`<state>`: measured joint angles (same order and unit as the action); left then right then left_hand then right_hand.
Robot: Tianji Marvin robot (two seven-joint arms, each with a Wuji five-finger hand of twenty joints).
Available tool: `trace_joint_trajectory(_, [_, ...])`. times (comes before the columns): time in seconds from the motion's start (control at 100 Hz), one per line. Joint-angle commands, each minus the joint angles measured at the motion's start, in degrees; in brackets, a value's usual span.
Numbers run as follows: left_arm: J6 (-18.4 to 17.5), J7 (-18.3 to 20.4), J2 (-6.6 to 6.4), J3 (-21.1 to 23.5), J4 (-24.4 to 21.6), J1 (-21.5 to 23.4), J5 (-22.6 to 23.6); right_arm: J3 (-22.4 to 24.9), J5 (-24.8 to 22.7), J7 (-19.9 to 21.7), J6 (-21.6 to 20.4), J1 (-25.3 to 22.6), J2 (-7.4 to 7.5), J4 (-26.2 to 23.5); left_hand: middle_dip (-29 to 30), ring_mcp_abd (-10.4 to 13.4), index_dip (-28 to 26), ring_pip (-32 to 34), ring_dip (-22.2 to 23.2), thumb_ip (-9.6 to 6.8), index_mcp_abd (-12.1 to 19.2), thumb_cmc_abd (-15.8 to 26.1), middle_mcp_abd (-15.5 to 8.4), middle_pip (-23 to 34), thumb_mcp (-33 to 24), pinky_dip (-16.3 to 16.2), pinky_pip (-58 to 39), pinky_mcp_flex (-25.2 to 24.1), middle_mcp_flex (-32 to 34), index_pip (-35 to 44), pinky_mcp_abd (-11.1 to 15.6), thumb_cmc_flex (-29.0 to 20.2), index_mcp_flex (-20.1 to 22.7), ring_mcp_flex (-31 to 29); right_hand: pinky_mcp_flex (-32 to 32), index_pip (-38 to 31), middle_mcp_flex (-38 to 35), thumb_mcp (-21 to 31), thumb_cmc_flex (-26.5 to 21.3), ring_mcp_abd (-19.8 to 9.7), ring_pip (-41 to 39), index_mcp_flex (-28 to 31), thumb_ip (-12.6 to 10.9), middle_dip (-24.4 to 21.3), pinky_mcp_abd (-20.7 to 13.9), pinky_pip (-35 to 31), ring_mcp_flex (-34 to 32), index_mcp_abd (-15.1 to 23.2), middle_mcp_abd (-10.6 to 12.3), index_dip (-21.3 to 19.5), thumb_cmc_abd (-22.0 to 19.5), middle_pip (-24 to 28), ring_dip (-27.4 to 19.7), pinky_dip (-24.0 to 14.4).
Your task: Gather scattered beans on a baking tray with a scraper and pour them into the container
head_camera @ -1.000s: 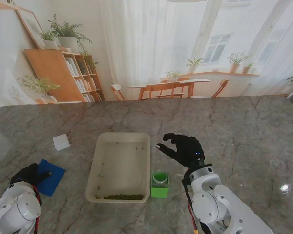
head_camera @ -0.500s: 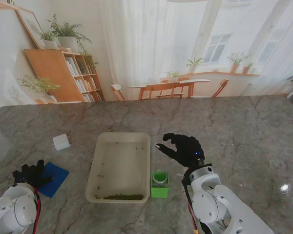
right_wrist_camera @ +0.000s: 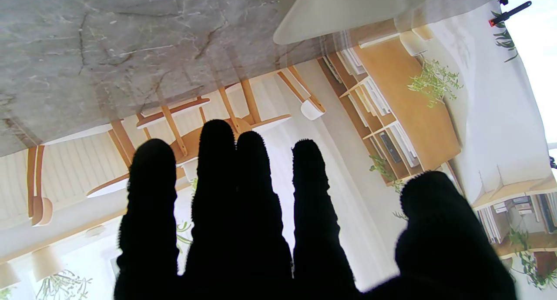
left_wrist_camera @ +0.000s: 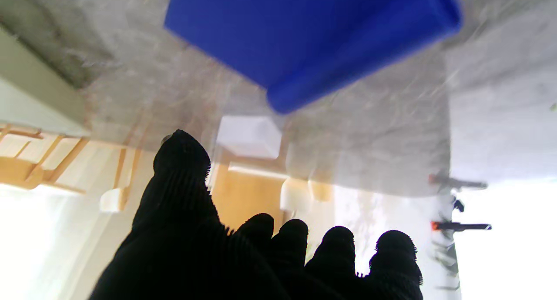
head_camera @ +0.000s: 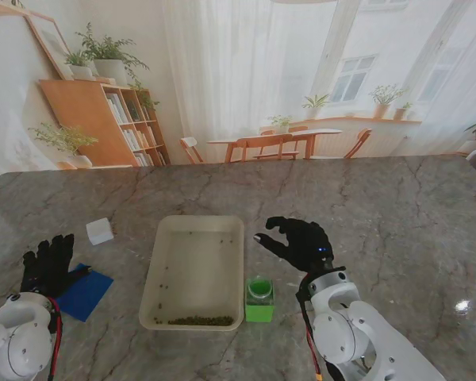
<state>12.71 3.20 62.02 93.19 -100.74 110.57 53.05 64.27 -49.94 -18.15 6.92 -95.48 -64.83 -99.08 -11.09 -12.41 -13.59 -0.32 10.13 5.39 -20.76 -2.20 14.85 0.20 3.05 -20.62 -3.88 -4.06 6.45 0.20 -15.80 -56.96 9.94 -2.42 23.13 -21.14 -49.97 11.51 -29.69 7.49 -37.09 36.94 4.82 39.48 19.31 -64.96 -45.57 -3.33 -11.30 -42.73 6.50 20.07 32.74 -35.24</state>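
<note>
Two hands: both empty, over a marble table (head_camera: 397, 206).
Baking tray (head_camera: 194, 228): white, mid-table; most beans (head_camera: 200, 321) lie in a dark line along the wall nearest me, a few strays dot the floor farther off.
Right hand (head_camera: 300, 242): black-gloved, fingers spread and slightly curled, gripping nothing; it hovers just right of the tray's right rim, farther from me than the container.
Left hand (head_camera: 49, 264): black-gloved, fingers extended together, holding nothing; it sits at the left edge of the scraper.
Scraper (head_camera: 83, 291): flat blue piece lying on the table, well left of the tray, not yet taken up.
Container (head_camera: 259, 300): small green tub with a clear top, just beside the tray's near right corner.
White block (head_camera: 100, 231): small, left of the tray, farther from me than the scraper.
Step in hand, by my judgement: taking up the scraper. A flat blade on stone calls for fingertips under one edge and a firm pinch before lifting, with the working edge left free.
Writing: no brand, label or lettering can be read anywhere.
</note>
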Motion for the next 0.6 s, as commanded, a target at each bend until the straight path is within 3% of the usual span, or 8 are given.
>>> trace_joint_trajectory(0.0, [-0.56, -0.90, 0.31, -0.24, -2.64, -0.06, -0.30, 0.31, 0.04, 0.59, 0.19, -0.34, 0.08, -0.10, -1.51, 0.58, -1.96, 0.81, 1.49, -3.11, -1.48, 2.76, -0.56, 0.17, -0.77, -2.29, -1.05, -0.85, -0.74, -0.15, 0.89, 1.13, -2.01, 1.35, -0.70, -0.63, -0.02, -1.11, -0.72, -0.23, 0.16, 1.13, -1.79, 0.67, 1.13, 0.26, 0.00, 0.80, -0.18, 0.72, -1.10, 0.49, -0.01, 0.33])
trace_joint_trajectory(0.1, [-0.24, -1.66, 0.63, -0.85, -5.29, -0.06, -1.70, 0.58, -0.01, 0.48, 0.27, -0.52, 0.07, -0.17, -2.83, -0.29, -8.43, 3.98, 3.74, -2.99, -1.92, 2.96, 0.43, 1.40, -0.67, -7.85, -5.09, -0.94, 2.10, 2.29, 0.30, 1.53, -2.26, 0.13, -0.68, -0.60, -0.03, -1.15, -0.74, -0.22, 0.16, 1.06, -1.79, 0.67, 1.06, 0.25, 0.02, 0.97, -0.20, 0.74, -1.11, 0.49, -0.01, 0.33])
trace_joint_trajectory(0.31, [2.79, -0.66, 0.72, -4.46, -10.63, -0.17, -2.36, 0.98, -0.01, 0.09, 0.26, -0.85, 0.01, -0.24, -9.59, -5.84, -15.16, 9.59, 10.07, -3.07, -5.52, 3.47, 5.06, 5.18, -0.63, -15.18, -22.20, 2.97, 12.65, 5.80, -3.70, 4.19, 5.30, -8.27, -0.70, -0.57, -0.05, -1.21, -0.74, -0.23, 0.14, 1.02, -1.79, 0.67, 1.08, 0.24, -0.01, 1.03, -0.22, 0.76, -1.13, 0.49, 0.00, 0.33])
trace_joint_trajectory(0.42, [7.31, 2.06, 0.39, -7.88, -12.01, -1.33, -1.90, 1.06, 0.05, -0.07, 0.12, -0.90, -0.01, -0.21, -12.73, -8.40, -17.08, 11.05, 12.64, -3.29, -7.89, 3.08, 7.44, 5.77, -0.67, -15.70, -29.22, 4.02, 15.20, 5.95, -5.44, 6.70, 6.82, -10.77, -0.71, -0.66, -0.02, -1.23, -0.77, -0.19, 0.15, 1.18, -1.80, 0.67, 1.08, 0.24, 0.01, 0.92, -0.20, 0.73, -1.15, 0.48, 0.00, 0.33])
trace_joint_trajectory(0.59, [14.96, 6.43, -0.36, -14.09, -11.09, -5.23, -0.50, 1.20, 0.22, -0.32, -0.11, -1.03, -0.06, -0.18, -13.54, -11.46, -16.97, 11.12, 13.50, -3.52, -11.74, 2.73, 10.42, 5.31, -0.51, -14.87, -30.76, 3.80, 14.74, 4.87, -7.05, 9.81, 5.67, -10.20, -0.66, -0.61, -0.08, -1.29, -0.76, -0.22, 0.11, 1.09, -1.80, 0.68, 1.05, 0.22, -0.03, 0.95, -0.23, 0.75, -1.13, 0.49, 0.02, 0.33])
